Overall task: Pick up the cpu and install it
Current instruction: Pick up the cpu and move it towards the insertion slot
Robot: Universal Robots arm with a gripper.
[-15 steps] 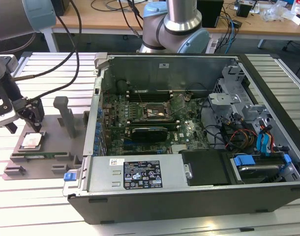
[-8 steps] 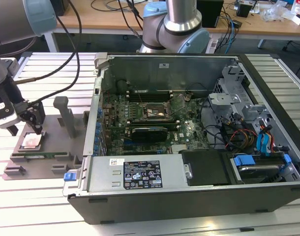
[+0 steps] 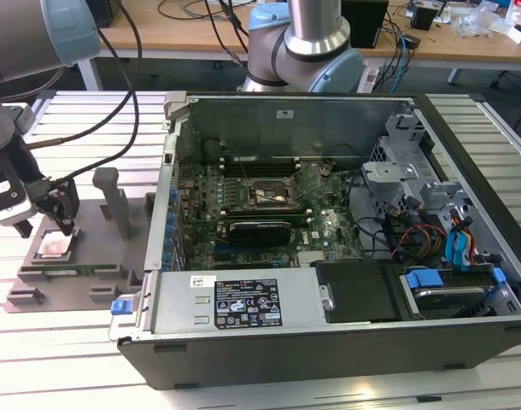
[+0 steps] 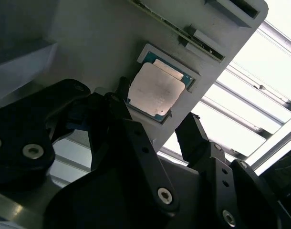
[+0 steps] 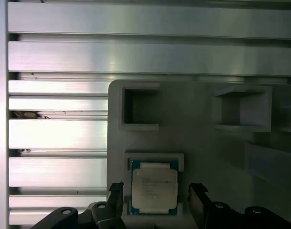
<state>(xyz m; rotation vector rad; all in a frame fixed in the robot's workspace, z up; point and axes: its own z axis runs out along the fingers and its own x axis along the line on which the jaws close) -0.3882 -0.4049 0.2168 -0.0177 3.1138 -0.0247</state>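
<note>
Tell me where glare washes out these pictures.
In the second wrist view, the slatted aluminium table is blown white beside the small silvery square cpu; in the first wrist view its slats gleam brightly; in the exterior view its near edge glares.

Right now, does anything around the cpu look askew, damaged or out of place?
Nothing stands out. The cpu lies flat and square in its recess on the grey fixture, with the gripper jaws open either side.

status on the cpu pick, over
Gripper open, fingers either side of cpu, gaps both sides. Cpu flat in its grey holder, not lifted. Nothing between fingers and cpu.
</note>
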